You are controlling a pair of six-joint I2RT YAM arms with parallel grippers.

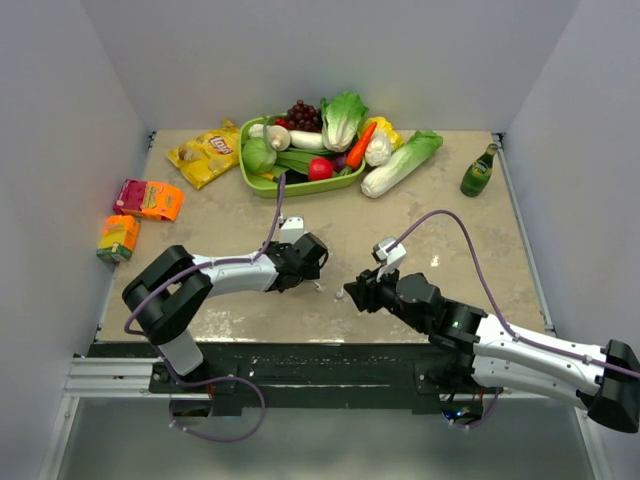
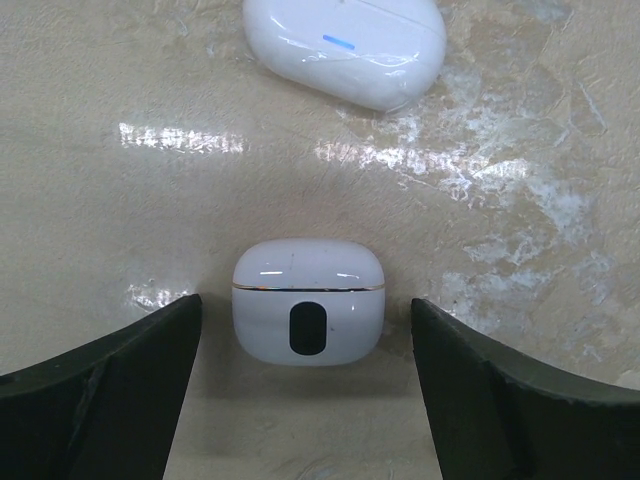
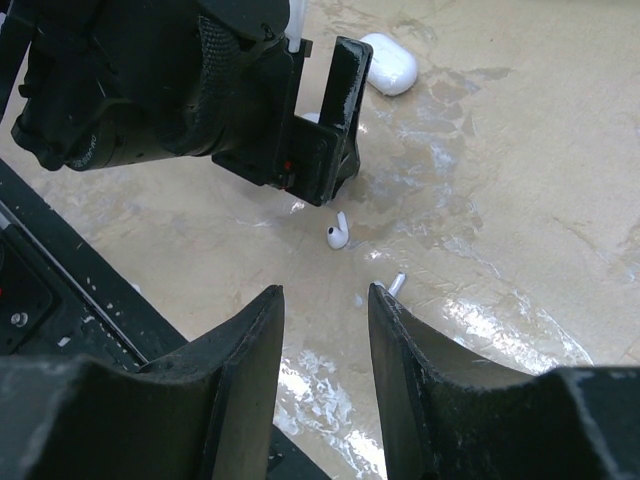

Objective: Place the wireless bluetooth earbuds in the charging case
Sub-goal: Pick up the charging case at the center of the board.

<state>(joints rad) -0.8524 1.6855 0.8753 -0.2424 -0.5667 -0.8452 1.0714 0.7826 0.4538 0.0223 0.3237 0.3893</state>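
Left gripper (image 2: 305,305) jaws released, gaps flanking glossy white rounded charging case (image 2: 308,275). Right gripper (image 3: 323,295) jaws parted, empty, over mottled beige bench (image 3: 520,200).

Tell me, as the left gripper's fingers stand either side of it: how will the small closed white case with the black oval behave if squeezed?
The case looks like hard glossy plastic: probably stiff, but slippery under the left gripper. Its rounded corners and the shiny table suggest an off-centre squeeze could slide or tip it.
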